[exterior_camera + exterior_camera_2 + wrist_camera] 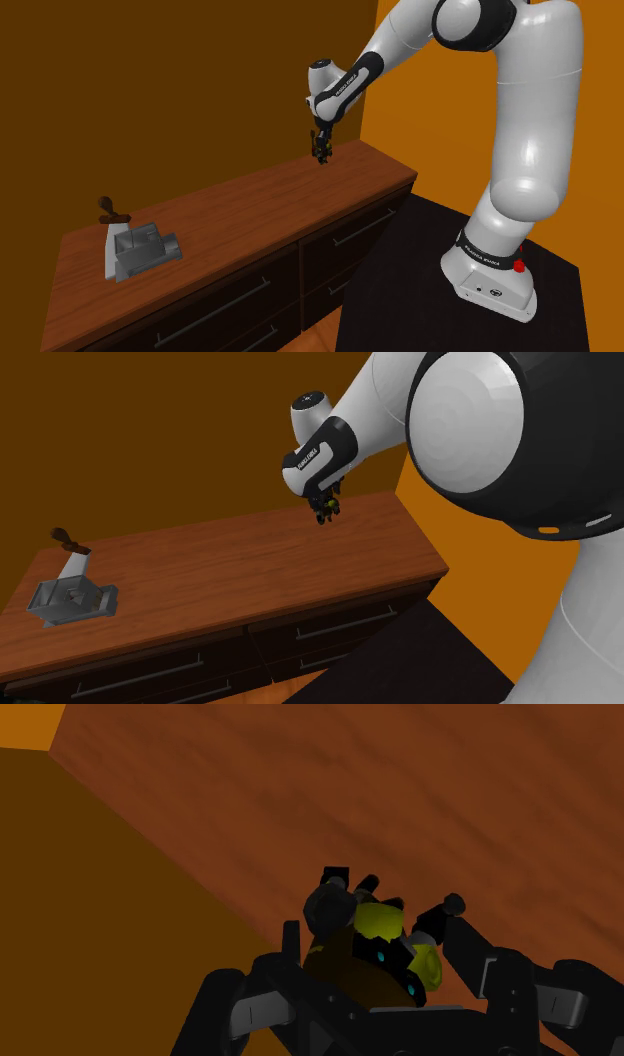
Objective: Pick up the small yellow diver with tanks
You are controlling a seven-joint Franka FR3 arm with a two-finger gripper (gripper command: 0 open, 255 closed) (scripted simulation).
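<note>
The small diver figure [372,944], yellow and black with dark tanks on its back, sits clasped between my two black fingers. My gripper [375,966] is shut on it. In the shoulder view the gripper [321,152] hangs just above the far end of the wooden dresser top [250,210], with the diver [321,155] a small dark shape at its tip, lifted off the wood. The second exterior view shows the same: the diver [324,510] with a speck of yellow dangles from the gripper [323,508] over the dresser top [230,572].
A grey metal object with a dark brown handle [135,248] stands at the dresser's other end, also seen as the grey object [70,592]. Dark drawers with bar handles [360,228] line the front. Brown and orange walls stand behind. My stand [490,285] rests on a black box.
</note>
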